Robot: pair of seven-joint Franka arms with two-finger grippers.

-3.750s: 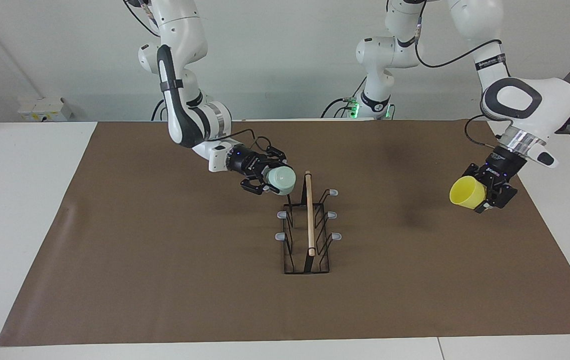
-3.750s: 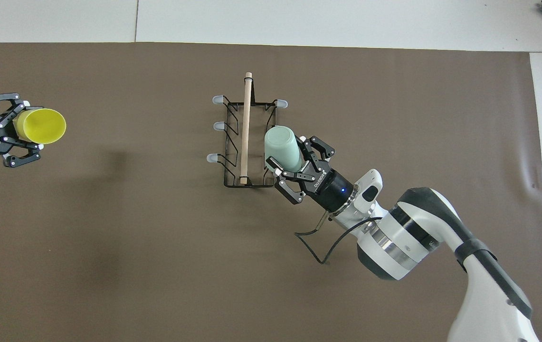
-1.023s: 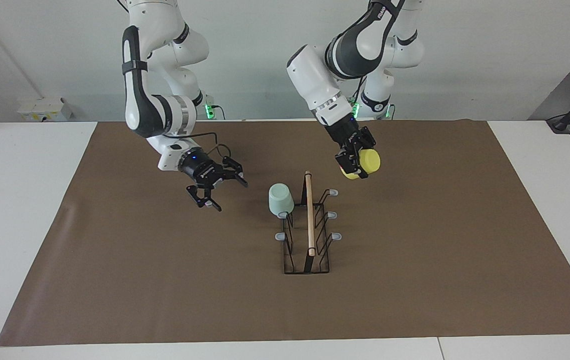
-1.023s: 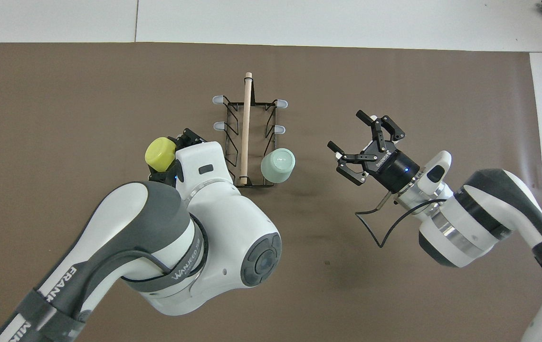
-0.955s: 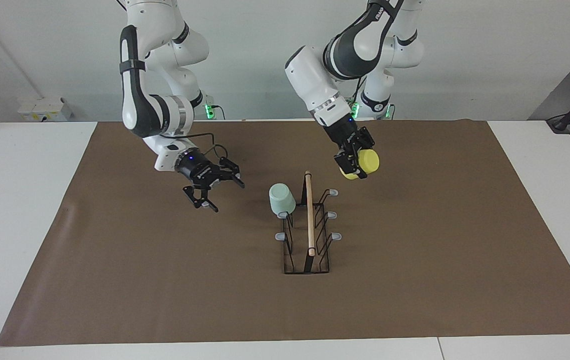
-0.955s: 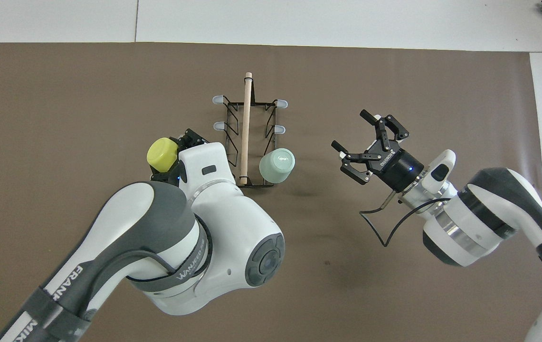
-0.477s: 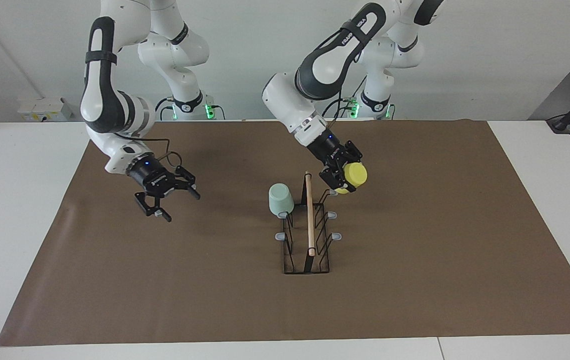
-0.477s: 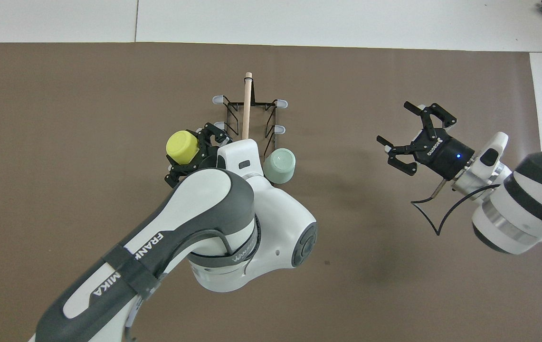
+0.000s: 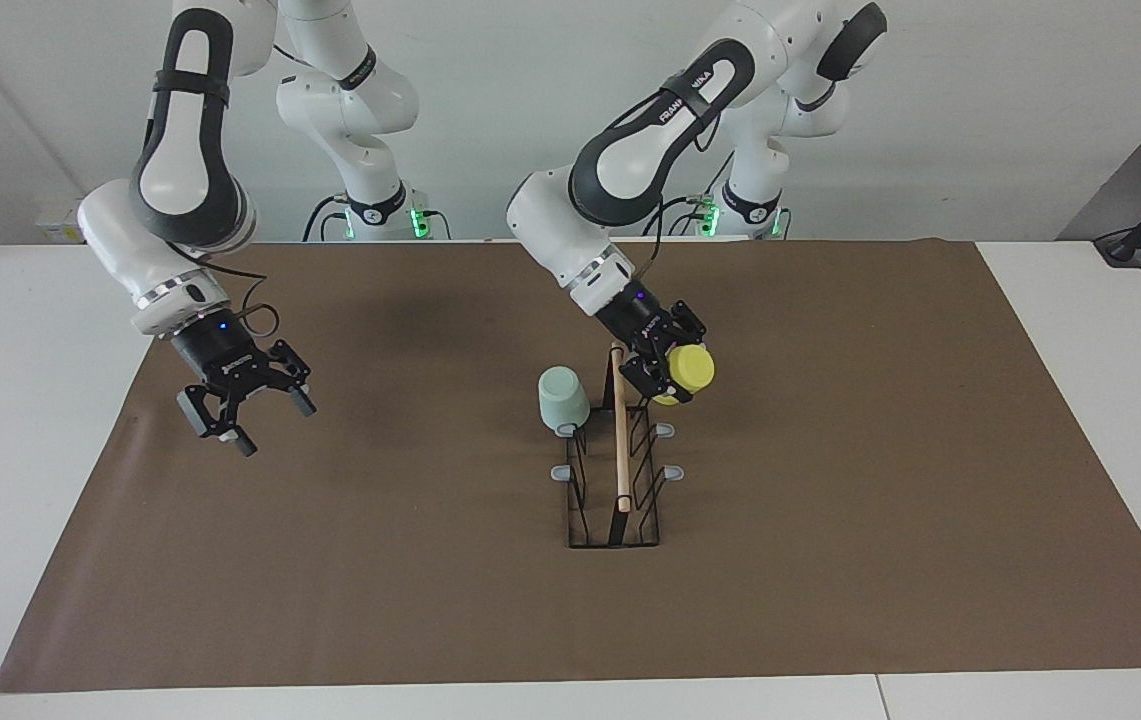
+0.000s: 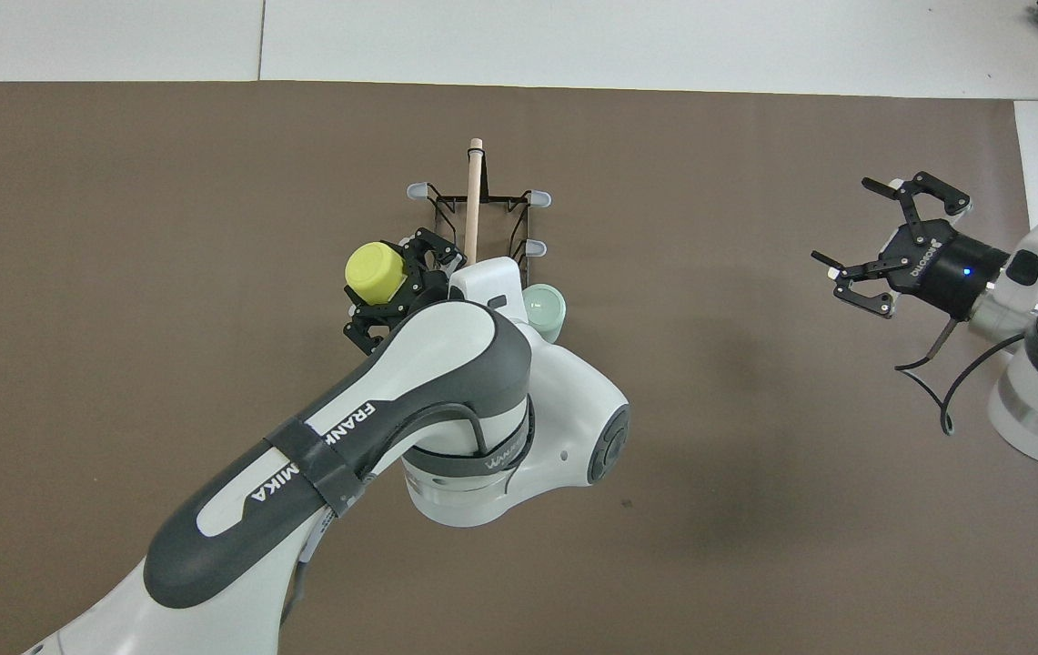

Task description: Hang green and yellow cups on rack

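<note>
Order: robots' end outward.

Left gripper (image 9: 671,372) is clamped on the yellow cup (image 9: 687,370), carried base-out and mouth toward the rack (image 9: 615,470), so the open end can slide over a prong. It sits over the prong nearest the robots on the left arm's side of the rack. I judge the cup is at the prong or just starting onto it; the tip is hidden, so contact cannot be confirmed.

The green cup (image 9: 562,398) is already hung, mouth down and tilted, on the matching prong on the right arm's side, just beside the wooden rod (image 9: 619,430). Four grey prong tips farther from the robots are bare.

Right gripper (image 9: 246,402) hangs over the mat toward the right arm's end, fingers spread wide, holding nothing; that arm is still moving away from the rack.

Surface: brown mat (image 9: 830,520) over a white table (image 9: 20,400). Room: plain pale wall at the robots' end.
</note>
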